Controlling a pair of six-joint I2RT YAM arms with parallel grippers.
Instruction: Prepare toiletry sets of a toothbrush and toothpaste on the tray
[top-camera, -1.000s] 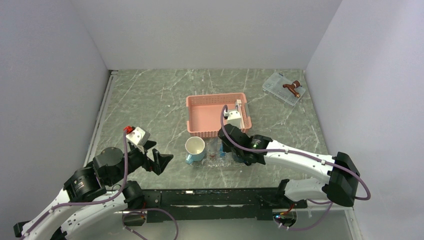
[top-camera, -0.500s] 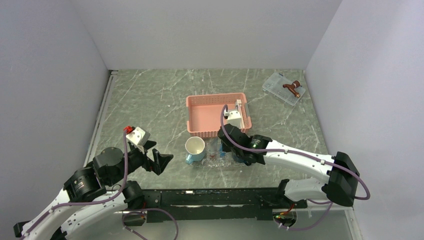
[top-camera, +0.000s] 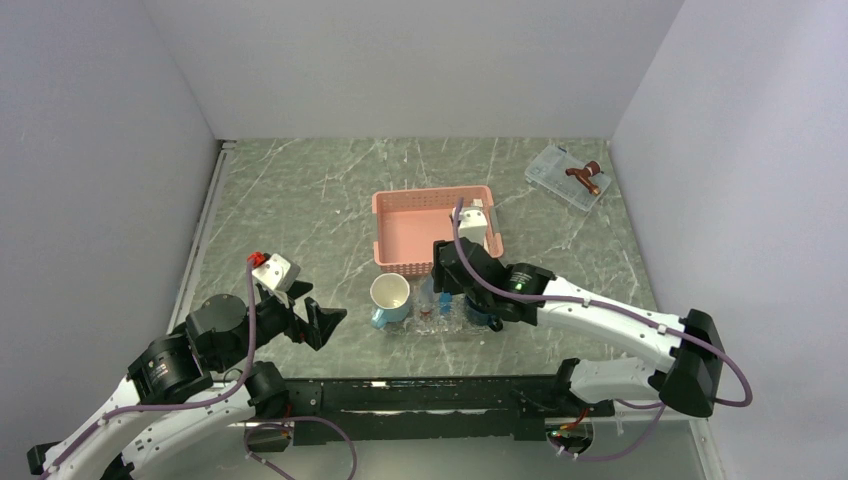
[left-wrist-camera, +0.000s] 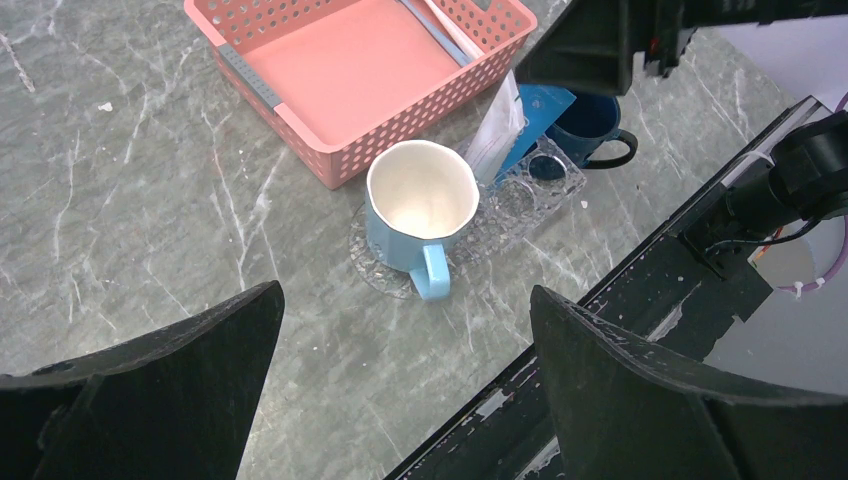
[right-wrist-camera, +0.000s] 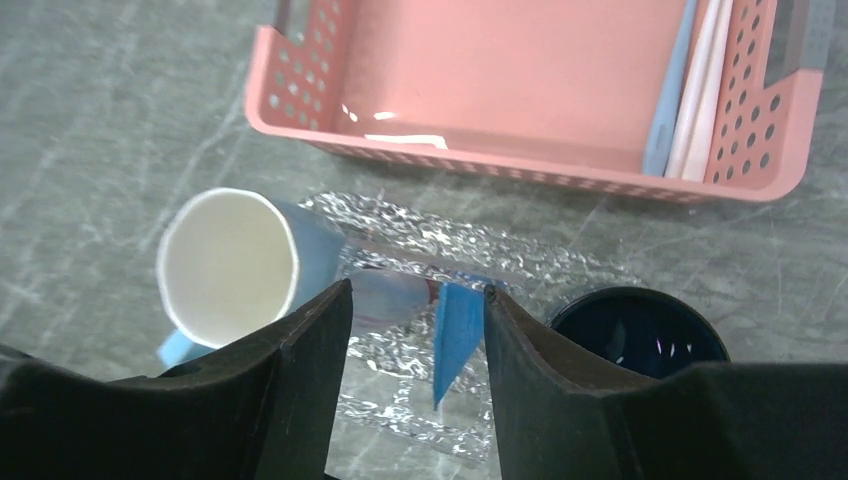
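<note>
My right gripper (top-camera: 450, 285) is open and hangs over the clear textured tray (right-wrist-camera: 420, 250). A blue toothpaste tube (right-wrist-camera: 455, 335) stands tilted on the tray between the spread fingers, its top edge next to the right finger. A whitish packet with a red mark (right-wrist-camera: 390, 295) lies beside it. In the left wrist view both lean up under the right gripper, the tube (left-wrist-camera: 545, 110) and the packet (left-wrist-camera: 495, 135). Whitish toothbrushes (right-wrist-camera: 700, 80) lie at the right end of the pink basket (right-wrist-camera: 500, 60). My left gripper (top-camera: 310, 320) is open and empty, near the table's front edge.
A light blue mug (top-camera: 390, 295) stands on the tray's left end, and a dark blue mug (top-camera: 482, 318) at its right end. A small clear box (top-camera: 560, 178) with a brown object on it sits at the back right. The black rail runs along the front.
My right gripper has lifted and shifted a little toward the basket, with the jaws apart over the tray. The left arm has not moved.
</note>
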